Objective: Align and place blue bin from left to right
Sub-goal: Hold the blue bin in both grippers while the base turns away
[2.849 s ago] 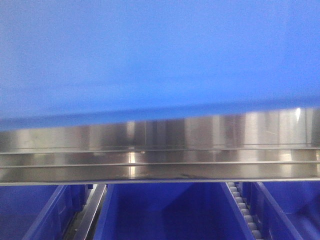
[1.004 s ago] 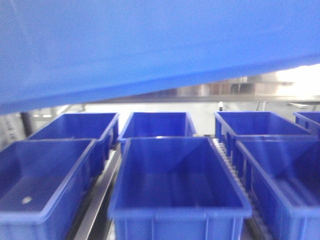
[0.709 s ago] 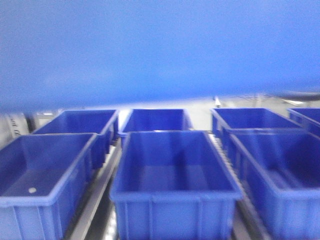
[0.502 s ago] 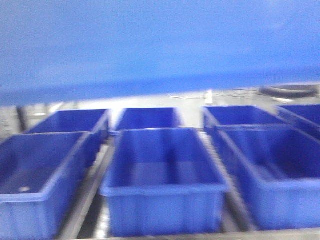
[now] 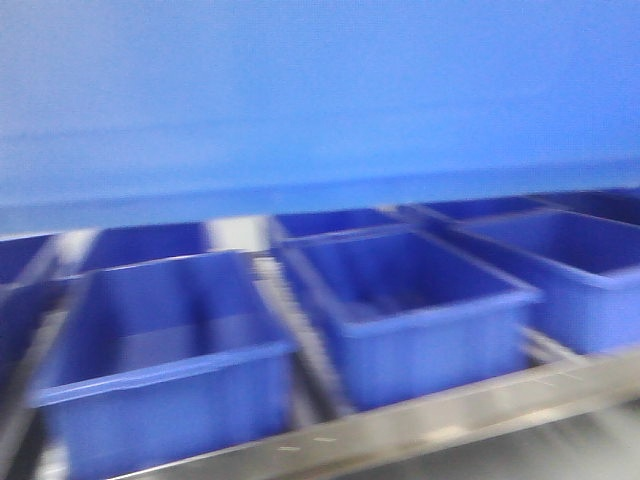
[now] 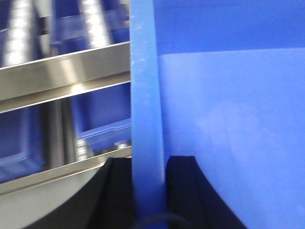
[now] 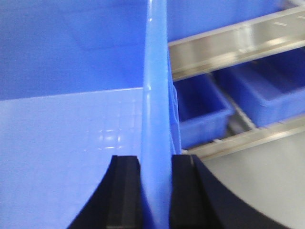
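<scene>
The large bright blue rectangular plastic crate (image 5: 320, 90) hangs above the brushed steel rail (image 5: 450, 410), and its smooth flat wall fills the upper part of the blurred front view. Behind that rail stand smaller dark blue plastic bins (image 5: 410, 310) in rows, open tops up. Only the wrist views show how the crate is held. The left gripper (image 6: 148, 162) has its black jaws closed narrowly on the crate's upright rim (image 6: 145, 95), one jaw on each face of the wall. The right gripper (image 7: 155, 160) clamps the crate's wall edge (image 7: 156, 86) in the same way. The right wrist view alone shows a faint moulded grid (image 7: 109, 129) on the crate's pale inner floor. The left wrist view alone shows bright conveyor rollers (image 6: 19, 28) beyond the rail, with dark bins below it.
</scene>
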Available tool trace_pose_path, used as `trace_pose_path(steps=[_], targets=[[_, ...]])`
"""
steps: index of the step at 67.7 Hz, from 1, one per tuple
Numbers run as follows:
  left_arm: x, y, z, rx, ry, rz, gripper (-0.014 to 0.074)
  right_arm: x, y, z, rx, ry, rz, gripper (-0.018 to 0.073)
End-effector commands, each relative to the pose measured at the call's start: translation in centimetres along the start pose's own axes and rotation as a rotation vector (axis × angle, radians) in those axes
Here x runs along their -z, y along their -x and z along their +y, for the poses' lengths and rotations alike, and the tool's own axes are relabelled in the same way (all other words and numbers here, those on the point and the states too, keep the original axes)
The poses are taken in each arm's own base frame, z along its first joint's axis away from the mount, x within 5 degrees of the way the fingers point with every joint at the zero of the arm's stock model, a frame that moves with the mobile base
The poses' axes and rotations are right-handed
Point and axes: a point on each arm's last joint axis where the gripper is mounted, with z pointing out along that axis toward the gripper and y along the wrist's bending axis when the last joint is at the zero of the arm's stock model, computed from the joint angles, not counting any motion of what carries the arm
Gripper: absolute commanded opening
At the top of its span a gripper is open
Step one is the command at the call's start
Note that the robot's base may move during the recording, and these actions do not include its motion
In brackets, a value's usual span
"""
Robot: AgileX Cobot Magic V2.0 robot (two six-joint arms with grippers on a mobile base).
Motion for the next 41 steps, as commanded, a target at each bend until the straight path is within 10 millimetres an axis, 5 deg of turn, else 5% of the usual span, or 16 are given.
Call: trace_pose_path(steps=[1,41], targets=[[0.55,0.68,-1.59,0.004,-0.160,-0.077,-0.0111,0.78,1.80,2.58,0.010,0.273,-0.206,-0.0079],[0.55,0.68,-1.59,0.004,-0.160,-0.077,-0.0111,0.78,1.80,2.58,0.010,0.273,-0.206,-0.0079]])
